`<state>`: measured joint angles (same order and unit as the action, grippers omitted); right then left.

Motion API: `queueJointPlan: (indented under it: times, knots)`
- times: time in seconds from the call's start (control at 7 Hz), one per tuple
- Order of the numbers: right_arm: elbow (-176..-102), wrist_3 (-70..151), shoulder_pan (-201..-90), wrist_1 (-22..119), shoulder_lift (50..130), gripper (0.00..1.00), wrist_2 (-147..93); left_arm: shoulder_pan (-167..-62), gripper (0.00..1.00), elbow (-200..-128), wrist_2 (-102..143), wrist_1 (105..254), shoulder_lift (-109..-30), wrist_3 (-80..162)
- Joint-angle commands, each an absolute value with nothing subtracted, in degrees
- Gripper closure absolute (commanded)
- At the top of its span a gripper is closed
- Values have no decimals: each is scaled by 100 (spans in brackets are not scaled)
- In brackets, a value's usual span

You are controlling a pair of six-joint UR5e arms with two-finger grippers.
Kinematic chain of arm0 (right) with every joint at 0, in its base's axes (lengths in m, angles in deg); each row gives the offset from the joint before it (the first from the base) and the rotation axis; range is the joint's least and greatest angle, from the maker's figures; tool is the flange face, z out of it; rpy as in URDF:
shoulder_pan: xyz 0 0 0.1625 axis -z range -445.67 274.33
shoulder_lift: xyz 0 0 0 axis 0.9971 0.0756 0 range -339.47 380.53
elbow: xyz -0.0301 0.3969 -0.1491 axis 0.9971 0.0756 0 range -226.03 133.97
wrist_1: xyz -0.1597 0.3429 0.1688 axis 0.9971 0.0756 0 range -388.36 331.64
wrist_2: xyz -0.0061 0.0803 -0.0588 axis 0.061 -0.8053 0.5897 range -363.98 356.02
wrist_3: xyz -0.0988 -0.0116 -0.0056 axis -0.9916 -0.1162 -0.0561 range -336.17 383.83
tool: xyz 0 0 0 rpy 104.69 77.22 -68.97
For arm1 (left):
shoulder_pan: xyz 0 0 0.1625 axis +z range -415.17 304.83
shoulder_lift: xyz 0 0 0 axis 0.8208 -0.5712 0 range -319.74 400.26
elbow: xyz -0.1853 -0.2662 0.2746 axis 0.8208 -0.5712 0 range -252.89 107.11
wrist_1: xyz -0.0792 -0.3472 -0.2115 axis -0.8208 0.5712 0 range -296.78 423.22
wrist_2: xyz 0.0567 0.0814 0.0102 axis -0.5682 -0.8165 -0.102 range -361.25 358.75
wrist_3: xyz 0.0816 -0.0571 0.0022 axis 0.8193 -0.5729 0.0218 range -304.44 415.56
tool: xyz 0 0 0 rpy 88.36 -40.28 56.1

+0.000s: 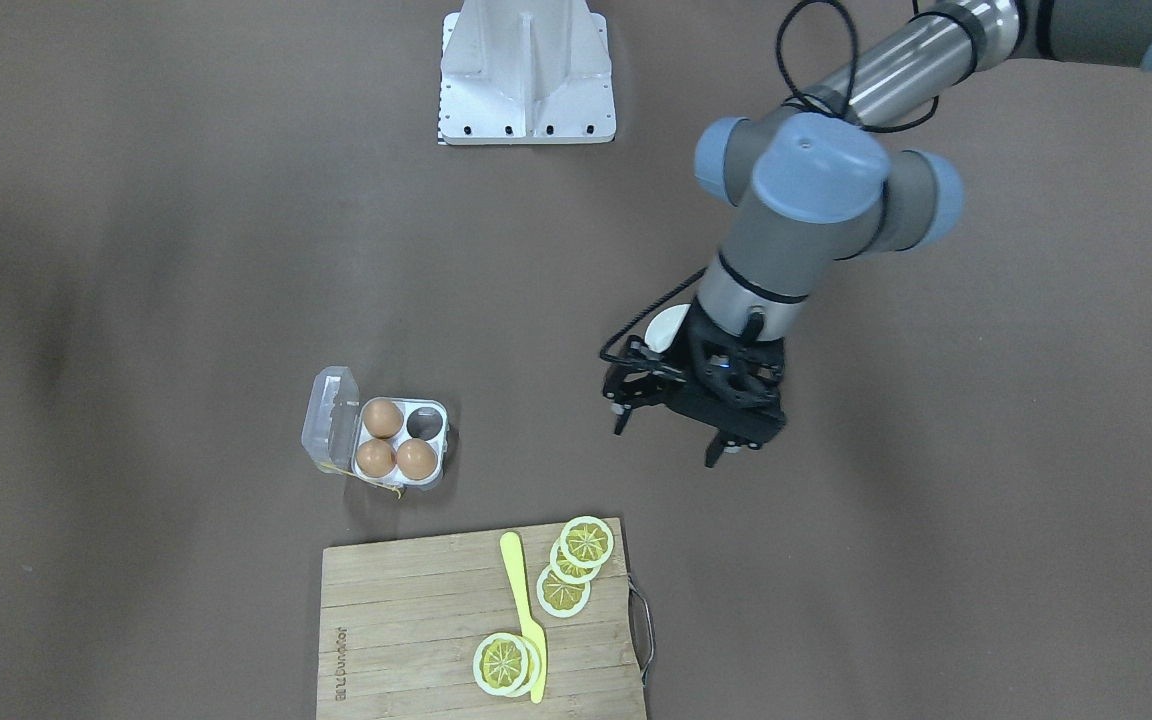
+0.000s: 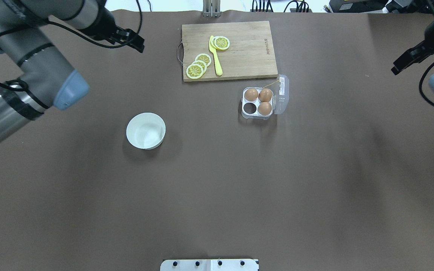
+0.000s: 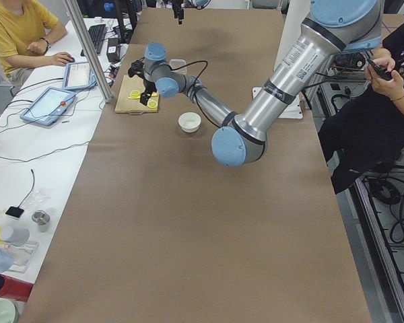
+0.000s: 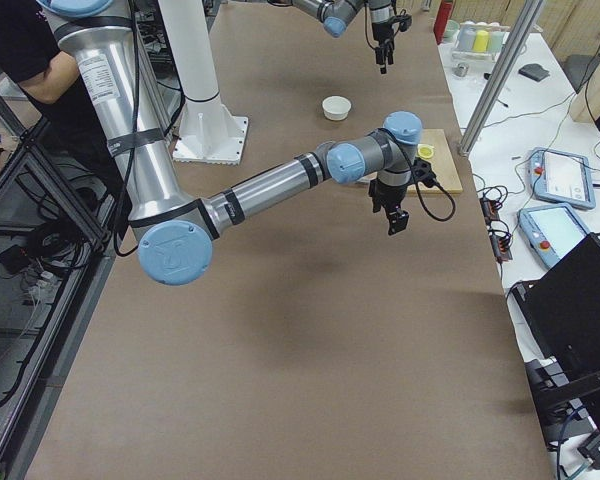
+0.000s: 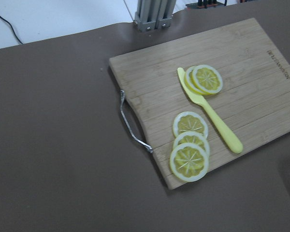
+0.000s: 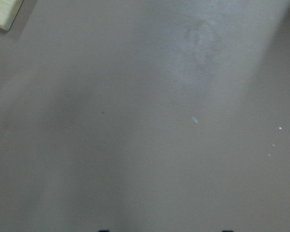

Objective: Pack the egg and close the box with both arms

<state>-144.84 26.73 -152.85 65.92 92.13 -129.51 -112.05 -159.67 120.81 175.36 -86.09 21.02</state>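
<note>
My left gripper [image 1: 668, 440] spread wide, holding nothing, touching nothing, my right gripper [image 2: 403, 64] a dark shape, its fingers spread wide, box [image 1: 442, 445] lid open beside the cutting board [image 1: 406, 620], three eggs [image 1: 382, 418] inside, one cell vacant, board's stamped lettering too small to read

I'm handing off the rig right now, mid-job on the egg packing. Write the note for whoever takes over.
Left gripper: open, empty, in the air on the white bowl's side of the table.
Right gripper: raised on the box's other side; open; nothing seen in it.
Box: lid open, three eggs seated; the cell nearest the robot, bowl side, is empty.
The bowl looks empty; no loose egg is in view.
Left to do: find and place a fourth egg, then close the lid with both arms.
</note>
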Motion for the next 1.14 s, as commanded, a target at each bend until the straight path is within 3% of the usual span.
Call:
queueJointPlan:
  times: [0.0, 0.71, 1.0]
  knots:
    - [-14553, 2691, -14300, 6594, 9041, 48, -12413, -11956, 2, -16140, 12756, 17484, -8078, 3022]
    - [-14439, 2769, -13375, 6586, 8208, 47, -12404, -12381, 2, -16482, 12838, 17484, -7330, 3886]
    - [-13817, 2814, -13330, 6490, 7619, 47, -12317, -12398, 2, -16588, 12830, 17484, -7216, 3895]
